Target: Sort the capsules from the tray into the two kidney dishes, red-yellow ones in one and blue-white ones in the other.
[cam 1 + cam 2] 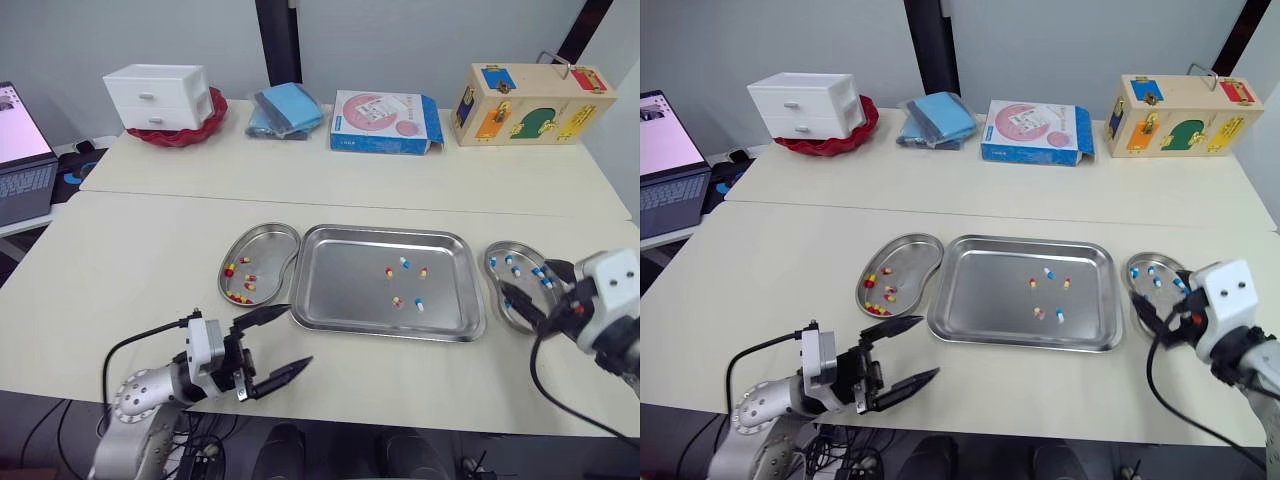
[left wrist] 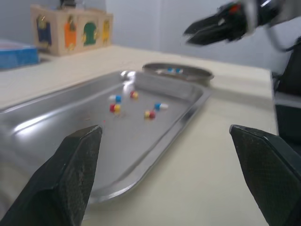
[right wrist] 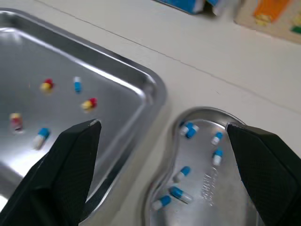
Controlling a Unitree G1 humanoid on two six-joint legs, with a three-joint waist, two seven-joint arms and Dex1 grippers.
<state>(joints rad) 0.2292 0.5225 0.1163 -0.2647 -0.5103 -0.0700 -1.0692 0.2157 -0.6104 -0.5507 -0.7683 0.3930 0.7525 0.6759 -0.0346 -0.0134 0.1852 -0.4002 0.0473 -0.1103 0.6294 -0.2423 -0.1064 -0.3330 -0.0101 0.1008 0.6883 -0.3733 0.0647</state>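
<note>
My right gripper (image 1: 537, 288) hangs spread wide and empty over the steel kidney dish (image 3: 202, 155) that holds blue-white capsules. My left gripper (image 1: 272, 348), also spread, waits just in front of the flat steel tray (image 1: 340, 280). I'd take the nearer blue-white capsule (image 3: 41, 136) in the tray. It lies flat, long axis slanting across the tray, blue end seemingly toward the back, so I should descend straight and pinch across its narrow width
</note>
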